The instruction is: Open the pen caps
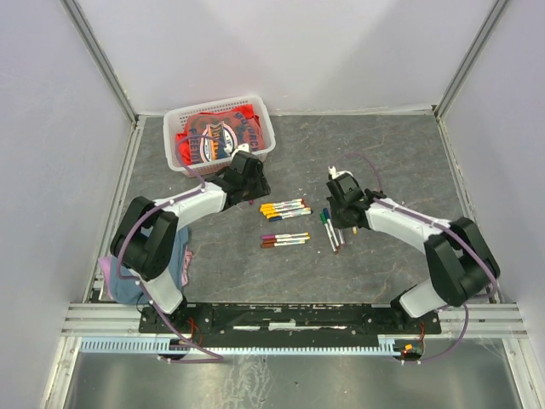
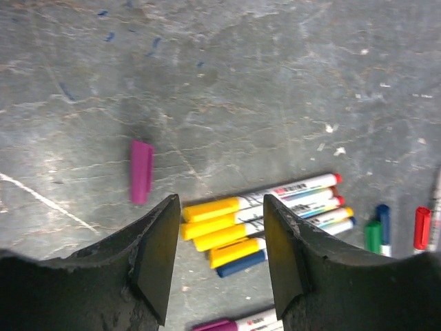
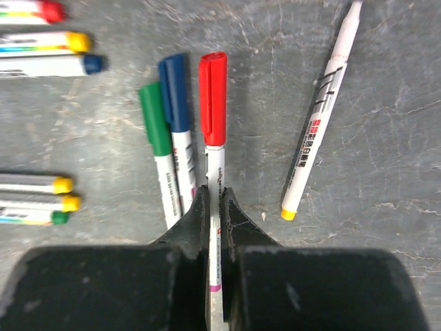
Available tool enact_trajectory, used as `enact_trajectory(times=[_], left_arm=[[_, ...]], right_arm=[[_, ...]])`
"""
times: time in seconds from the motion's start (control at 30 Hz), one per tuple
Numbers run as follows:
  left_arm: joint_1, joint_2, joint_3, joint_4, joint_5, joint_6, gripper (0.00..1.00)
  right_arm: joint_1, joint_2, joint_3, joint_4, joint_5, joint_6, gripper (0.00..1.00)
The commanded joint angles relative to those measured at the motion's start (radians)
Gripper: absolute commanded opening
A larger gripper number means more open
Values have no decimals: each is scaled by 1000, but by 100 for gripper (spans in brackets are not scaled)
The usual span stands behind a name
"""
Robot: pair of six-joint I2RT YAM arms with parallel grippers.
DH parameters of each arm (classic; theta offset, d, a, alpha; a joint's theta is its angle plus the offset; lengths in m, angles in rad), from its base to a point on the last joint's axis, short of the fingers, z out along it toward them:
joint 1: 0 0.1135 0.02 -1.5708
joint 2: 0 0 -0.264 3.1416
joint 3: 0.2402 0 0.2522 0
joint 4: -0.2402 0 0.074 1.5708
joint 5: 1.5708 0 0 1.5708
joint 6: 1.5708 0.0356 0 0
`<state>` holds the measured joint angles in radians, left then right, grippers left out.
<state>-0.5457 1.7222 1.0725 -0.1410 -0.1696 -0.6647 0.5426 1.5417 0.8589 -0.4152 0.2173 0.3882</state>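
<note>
Grey slate-look table [image 1: 383,153]: left gripper [image 2: 220,203] part open, empty, over yellow caps [image 2: 209,209]; right gripper [image 3: 214,198] pinched onto red-capped pen [image 3: 213,138], frame centre.

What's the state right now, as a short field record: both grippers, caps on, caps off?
left gripper: open, above yellow caps
right gripper: shut on red pen
red cap: on its pen
green cap, blue cap: on, beside red pen
magenta cap: off, lying alone
uncapped pen: lying apart from red pen

White basket [image 1: 173,141], far left, holds red logo cloth [image 1: 213,136]; blue cloth [image 1: 126,290] near-left.
</note>
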Motion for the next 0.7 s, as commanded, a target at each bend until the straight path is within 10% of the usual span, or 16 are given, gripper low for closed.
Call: enact_trajectory(times=[0.0, 0.67], left_arm=[[-3, -62, 13, 94, 157, -85, 58], [-28, -34, -97, 383, 507, -319, 59]], right_arm=[[24, -139, 0, 40, -24, -23, 1], [140, -187, 21, 158, -181, 31, 1]])
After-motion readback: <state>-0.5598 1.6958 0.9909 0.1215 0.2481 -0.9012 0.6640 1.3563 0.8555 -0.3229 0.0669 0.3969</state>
